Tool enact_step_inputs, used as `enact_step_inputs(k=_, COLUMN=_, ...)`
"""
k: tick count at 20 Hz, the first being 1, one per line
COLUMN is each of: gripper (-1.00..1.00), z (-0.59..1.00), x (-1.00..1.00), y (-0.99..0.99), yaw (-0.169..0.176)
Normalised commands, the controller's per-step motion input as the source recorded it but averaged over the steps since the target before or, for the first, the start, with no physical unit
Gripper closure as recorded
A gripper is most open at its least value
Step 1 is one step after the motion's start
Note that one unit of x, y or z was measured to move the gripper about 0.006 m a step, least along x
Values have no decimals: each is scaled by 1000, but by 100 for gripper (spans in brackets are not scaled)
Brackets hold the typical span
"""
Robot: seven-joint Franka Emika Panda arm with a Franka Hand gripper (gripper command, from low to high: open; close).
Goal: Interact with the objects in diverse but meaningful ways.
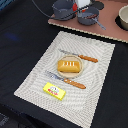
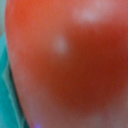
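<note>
A red round tomato (image 2: 70,60) fills almost the whole wrist view, blurred and very close to the camera. In the exterior view a small red patch of the tomato (image 1: 75,7) shows at the far edge beside the white gripper (image 1: 81,4), between two grey pots (image 1: 62,8) (image 1: 88,16). The fingers are hidden, so I cannot tell whether they hold it. On the striped placemat (image 1: 35,80) an orange ridged bread block (image 1: 69,66) sits on a small plate, and a yellow labelled bar (image 1: 54,90) lies near the front.
Two orange-handled utensils lie on the placemat, one (image 1: 79,57) behind the bread and one (image 1: 65,80) in front. A brown board (image 1: 107,31) at the back carries the pots, and a pale bowl (image 1: 123,17) stands at the exterior view's right. A black cloth covers the table.
</note>
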Motion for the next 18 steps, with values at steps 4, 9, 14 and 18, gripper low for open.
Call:
enact_step_inputs(k=4, gripper=100, z=23, x=354, y=604, yaw=-31)
enact_step_inputs(k=9, gripper=100, z=69, x=373, y=630, yaw=-33)
enact_step_inputs(k=14, gripper=-100, z=98, x=412, y=670, yaw=-36)
enact_step_inputs(k=18, gripper=-100, z=129, x=460, y=672, yaw=-37)
